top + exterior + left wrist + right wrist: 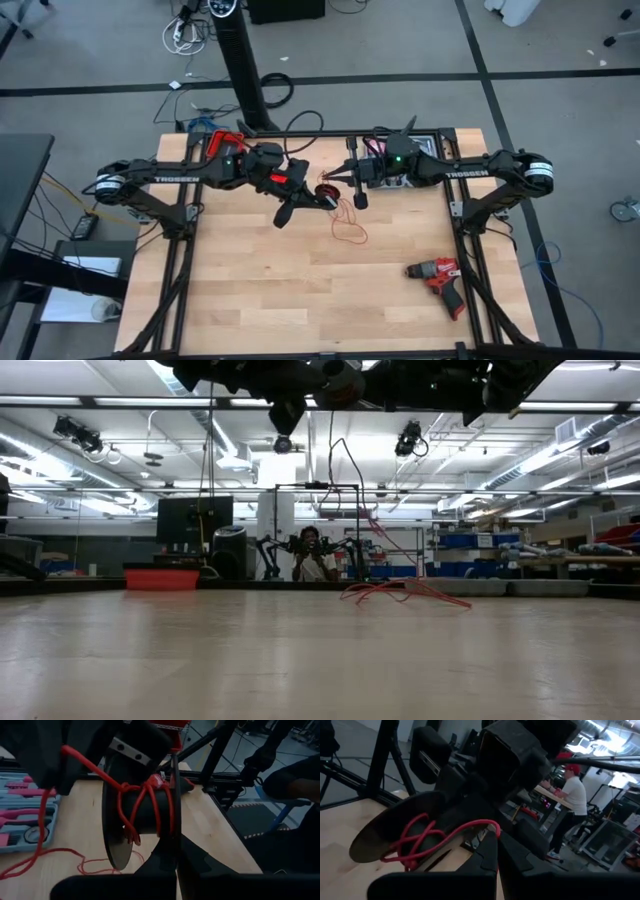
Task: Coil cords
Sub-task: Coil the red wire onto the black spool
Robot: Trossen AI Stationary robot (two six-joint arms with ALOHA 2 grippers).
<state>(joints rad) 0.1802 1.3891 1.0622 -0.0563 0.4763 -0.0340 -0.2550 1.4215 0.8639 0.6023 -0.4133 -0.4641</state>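
A thin red cord (150,802) is wound in a few turns around the hub of a small black spool (326,193), held up over the table's far middle. From there the cord hangs down, and its slack loops (349,225) lie on the wood, also seen in the low view (400,592). My left gripper (305,200) reaches the spool from the table's left and is shut on it. My right gripper (357,197) comes from the right, close beside the spool, and is shut on the cord. My left gripper holds the spool by one flange (175,820), whose thin edge runs between the two fingers. The fingers come nearly level from the table's left. The spool is lifted clear of the table, its axis roughly level. My right gripper pinches a single strand of the red cord (487,824) at its fingertips, just off the spool's hub. It comes level from the table's right. The short stretch from hub (415,842) to fingers bows slightly, and the rest hangs slack to the table.
A red-black drill (440,278) lies near the table's right front. An open tool case with pink tools (20,820) lies on the table beyond the spool. A person (315,560) sits in the room behind; another (570,795) stands at a bench.
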